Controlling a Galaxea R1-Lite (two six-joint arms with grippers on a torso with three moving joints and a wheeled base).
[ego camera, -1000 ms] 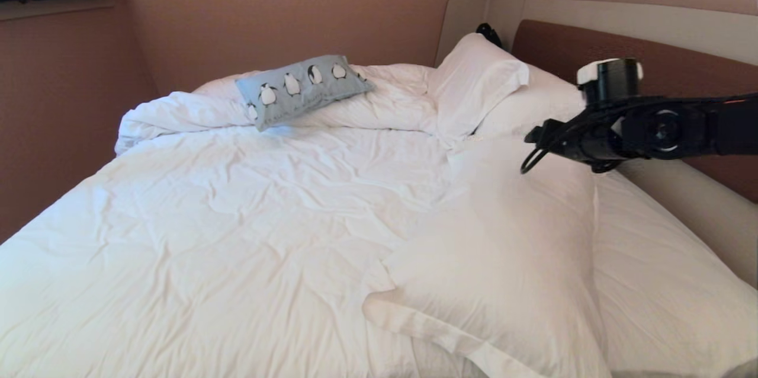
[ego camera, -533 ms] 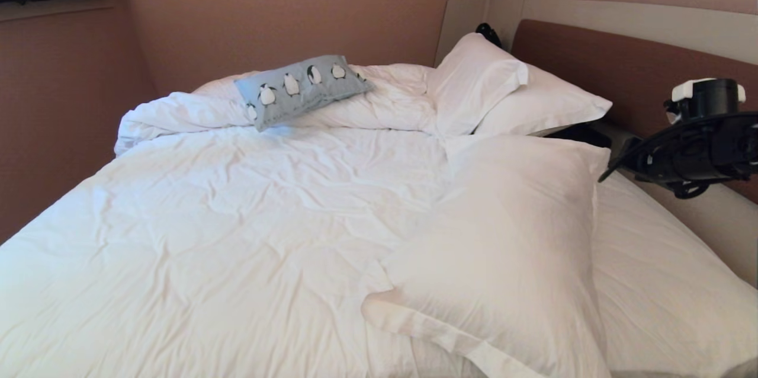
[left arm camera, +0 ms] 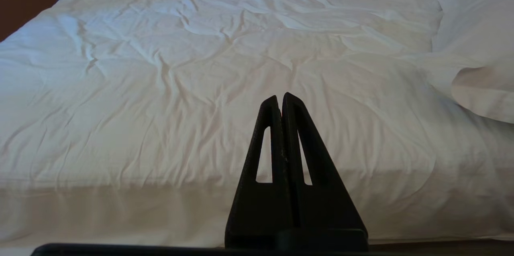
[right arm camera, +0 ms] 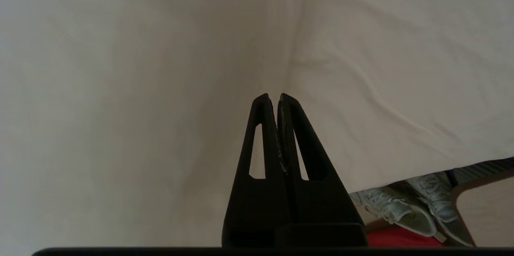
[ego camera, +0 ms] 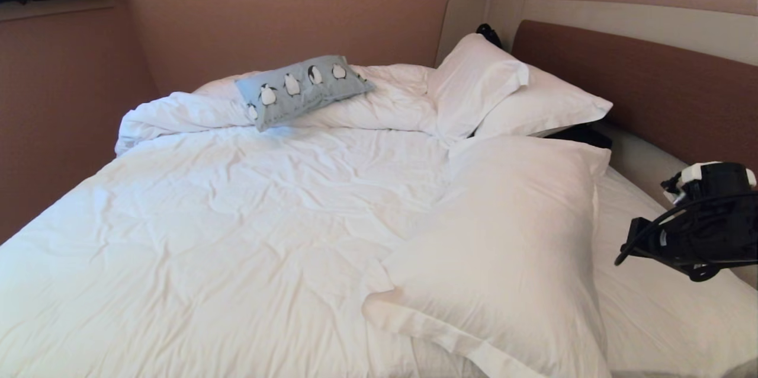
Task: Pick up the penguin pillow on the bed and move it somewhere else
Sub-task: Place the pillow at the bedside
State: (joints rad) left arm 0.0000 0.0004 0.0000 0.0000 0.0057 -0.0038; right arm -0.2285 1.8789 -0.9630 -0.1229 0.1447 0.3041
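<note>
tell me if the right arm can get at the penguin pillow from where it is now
Probably not without a long reach. The right end effector is shut, down at the near right edge of the bed, while the penguin pillow lies on the far left side. A large white pillow lies in the way across the bed.

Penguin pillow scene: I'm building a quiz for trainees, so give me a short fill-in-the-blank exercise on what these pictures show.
1. The penguin pillow rests on the bunched-up ____ at the far side of the bed.
2. The right pincer is ____ and holds nothing.
3. The left pincer is ____.
4. Beside the bed lies a pair of ____.

Missing words: duvet; shut; shut; shoes
</note>
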